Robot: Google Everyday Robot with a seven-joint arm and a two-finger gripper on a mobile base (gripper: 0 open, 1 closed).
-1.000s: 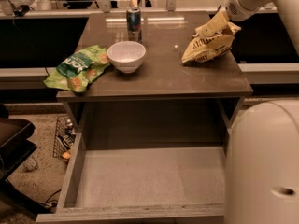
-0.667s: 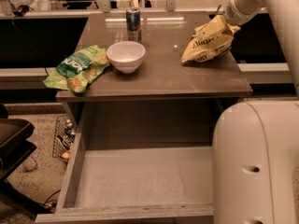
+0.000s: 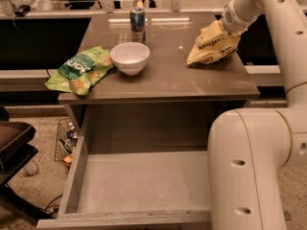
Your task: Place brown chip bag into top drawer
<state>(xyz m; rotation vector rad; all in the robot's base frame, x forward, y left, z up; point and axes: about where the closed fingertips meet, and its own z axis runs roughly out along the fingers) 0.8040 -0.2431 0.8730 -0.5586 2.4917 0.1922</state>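
Observation:
The brown chip bag (image 3: 211, 45) lies tilted at the right rear of the grey tabletop (image 3: 163, 80), its upper end raised toward my gripper (image 3: 224, 28). The gripper comes in from the upper right and meets the bag's top right end; the bag's lower left corner rests on the table. The top drawer (image 3: 139, 181) is pulled out wide open below the tabletop, and its flat pale bottom holds nothing. A large white link of my arm (image 3: 254, 171) covers the drawer's right side.
A white bowl (image 3: 130, 57) stands mid-left on the table, a green chip bag (image 3: 79, 70) hangs over the left edge, and a drink can (image 3: 137, 19) stands at the back. A dark chair (image 3: 12, 147) and floor clutter are at the left.
The near white arm link has swung left and now covers more of the drawer's right side. The gripper has moved down a little, and the brown bag has stayed almost where it was.

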